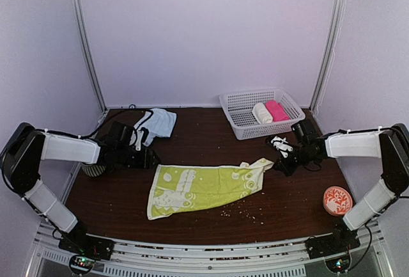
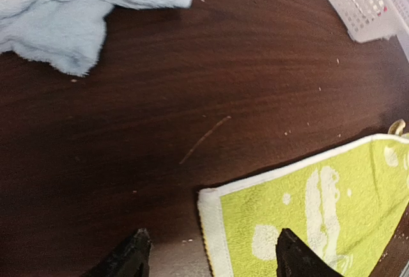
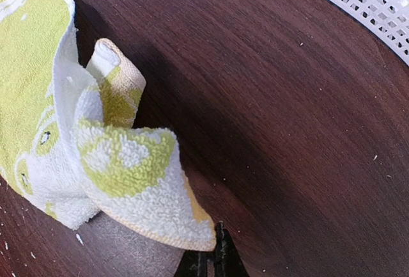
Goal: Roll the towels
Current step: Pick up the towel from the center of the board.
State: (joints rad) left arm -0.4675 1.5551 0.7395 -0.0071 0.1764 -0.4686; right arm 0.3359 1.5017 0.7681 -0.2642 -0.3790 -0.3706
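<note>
The yellow-green and white patterned towel [image 1: 198, 189] lies spread flat mid-table. Its right corner [image 3: 128, 181] is bunched and lifted. My right gripper [image 3: 214, 251] [image 1: 279, 166] is shut, and it pinches the very tip of that corner. My left gripper [image 2: 211, 258] [image 1: 150, 157] hovers open just over the towel's far left corner [image 2: 214, 203], which lies between its black fingertips [image 2: 131, 254]. The pale blue towel [image 1: 156, 123] [image 2: 64, 15] lies crumpled at the back left, beyond the left gripper.
A white basket [image 1: 239, 126] [image 3: 364, 2] at the back right holds a cream roll [image 1: 262, 112] and a pink roll [image 1: 277, 110]. An orange patterned disc [image 1: 337, 200] sits at the right front. Crumbs dot the dark table [image 1: 287, 206].
</note>
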